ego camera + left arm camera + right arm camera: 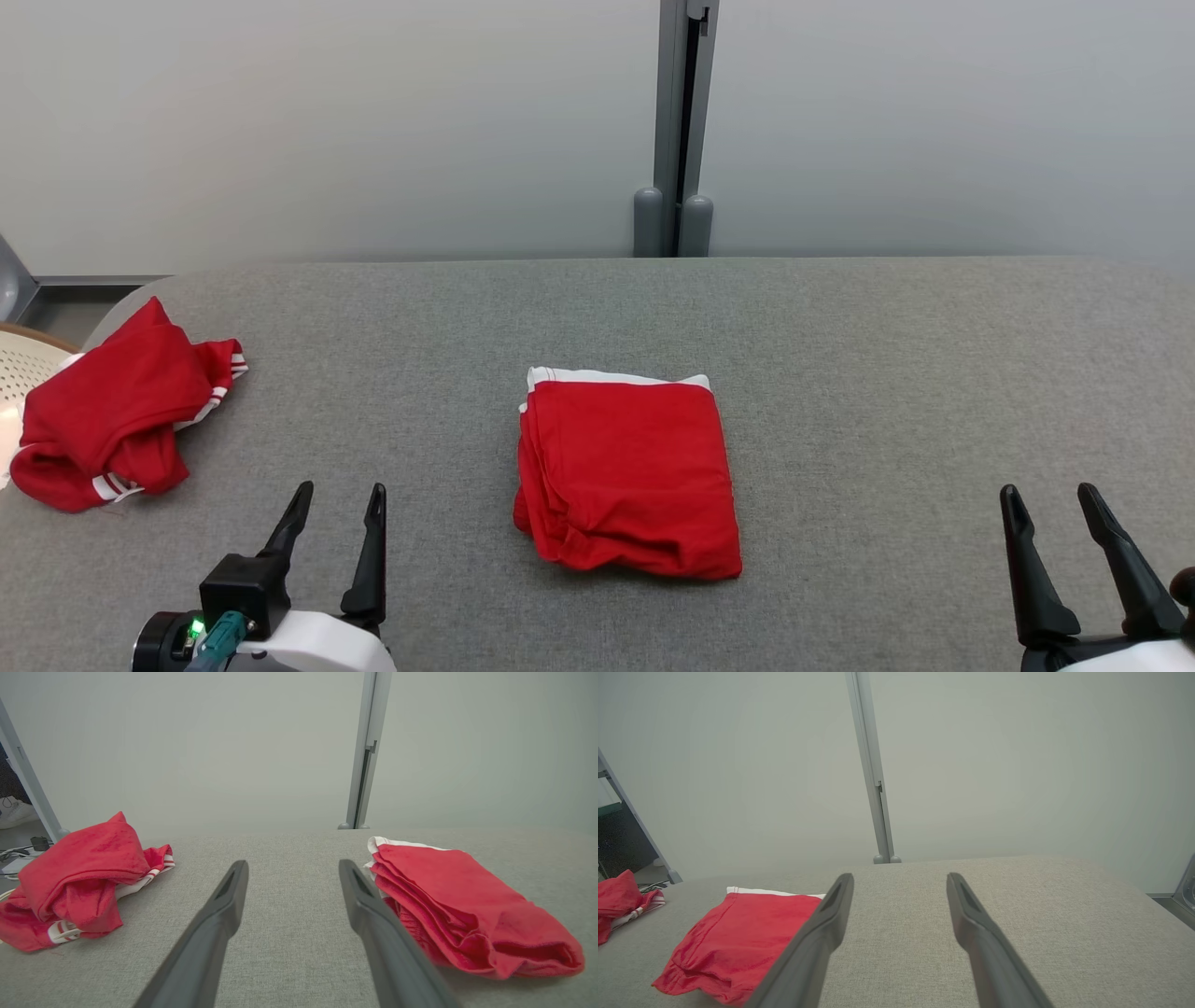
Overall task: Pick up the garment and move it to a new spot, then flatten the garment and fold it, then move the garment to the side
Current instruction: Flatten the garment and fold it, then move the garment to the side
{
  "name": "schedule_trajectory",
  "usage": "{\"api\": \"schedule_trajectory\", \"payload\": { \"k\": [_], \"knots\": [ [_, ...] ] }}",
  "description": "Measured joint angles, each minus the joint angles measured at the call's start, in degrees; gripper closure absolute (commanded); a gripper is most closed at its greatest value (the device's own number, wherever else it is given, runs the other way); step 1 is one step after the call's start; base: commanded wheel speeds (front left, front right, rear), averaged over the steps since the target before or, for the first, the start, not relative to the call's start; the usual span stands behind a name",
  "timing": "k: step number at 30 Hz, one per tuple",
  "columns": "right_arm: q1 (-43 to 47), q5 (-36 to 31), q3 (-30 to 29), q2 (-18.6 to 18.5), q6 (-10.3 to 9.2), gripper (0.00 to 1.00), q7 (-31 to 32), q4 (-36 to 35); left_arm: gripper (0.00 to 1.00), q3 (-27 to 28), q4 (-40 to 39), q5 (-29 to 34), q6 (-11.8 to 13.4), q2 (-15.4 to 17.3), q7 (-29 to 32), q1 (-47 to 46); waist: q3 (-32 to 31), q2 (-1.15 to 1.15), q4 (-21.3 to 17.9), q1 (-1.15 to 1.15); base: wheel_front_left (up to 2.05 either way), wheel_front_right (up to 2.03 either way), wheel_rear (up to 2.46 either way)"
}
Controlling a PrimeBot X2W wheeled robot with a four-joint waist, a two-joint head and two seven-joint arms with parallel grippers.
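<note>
**Folded garment mid-desk, both sets of fingers released**

Your folded garment [627,476] is red with a white band on its far edge. It lies flat at the middle of the grey desk [887,373]. Your left fingers [371,551] stand spread and empty, near its left side but not touching it. Your right fingers [1027,569] are also spread and empty, well apart from it on the right. In your left wrist view, its stacked layers show on the side facing the fingers. A crumpled red garment [117,411] with white stripes sits at the desk's left edge, beside a pale perforated basket [23,364].
</note>
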Motion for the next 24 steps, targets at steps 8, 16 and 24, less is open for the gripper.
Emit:
{"api": "schedule_trajectory", "payload": {
  "k": [8,16,24],
  "knots": [
    [0.0,-0.5,0.2,0.5,0.00,0.00,0.3,-0.5,0.00,-0.2,-0.2,-0.4,0.4,0.1,0.0,-0.3,0.3,0.00,0.0,0.00,0.00,0.00,0.00],
    [0.0,-1.0,0.2,0.8,0.00,0.00,0.7,-0.6,0.00,-0.8,-0.2,-0.5,0.5,0.2,0.1,-0.6,0.3,0.00,0.4,0.00,0.00,0.00,0.00],
    [0.0,-2.0,-0.5,0.1,0.00,0.00,2.1,-1.3,0.00,-2.1,-0.8,-0.3,0.6,-0.1,0.0,-2.7,1.4,0.00,2.0,0.00,0.00,0.00,0.00]
  ]
}}
